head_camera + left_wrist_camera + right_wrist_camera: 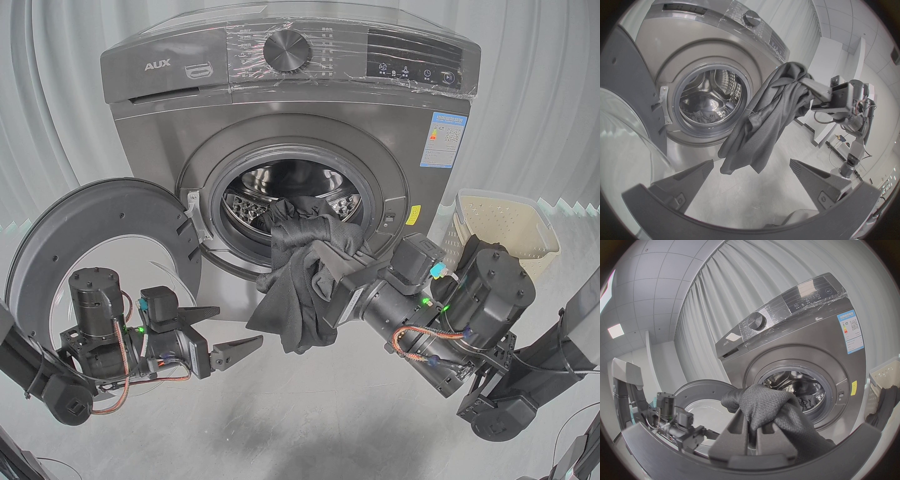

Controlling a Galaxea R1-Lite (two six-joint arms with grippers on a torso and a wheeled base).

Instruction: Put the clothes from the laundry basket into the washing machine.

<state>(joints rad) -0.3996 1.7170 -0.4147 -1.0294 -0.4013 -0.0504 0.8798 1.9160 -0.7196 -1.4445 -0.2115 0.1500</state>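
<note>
right pincer (pixel 328 253): mine, clamped on a black garment (pixel 300 275), held just in front of the washing machine (pixel 187 131) opening, at its lower edge
right fingers (pixel 734 433): pressed close together, cloth bunched over the tips and pinched between them
black garment: top bundle is at the mouth of the drum (pixel 294 178); the rest hangs down outside, in front of the machine's lower panel, clear of the floor
left pincer (pixel 240 325): mine too, spread wide, holding nothing, low and in front of the open door (pixel 75 212), pointing toward the hanging cloth but apart from it
door: swung fully open to the left of the machine
in drum: another dark piece (pixel 704 116) lies at the bottom
laundry basket (pixel 512 219): cream, perforated, on the floor just right of the machine
in basket: dark clothes (pixel 886 402) draped at the near rim
</note>
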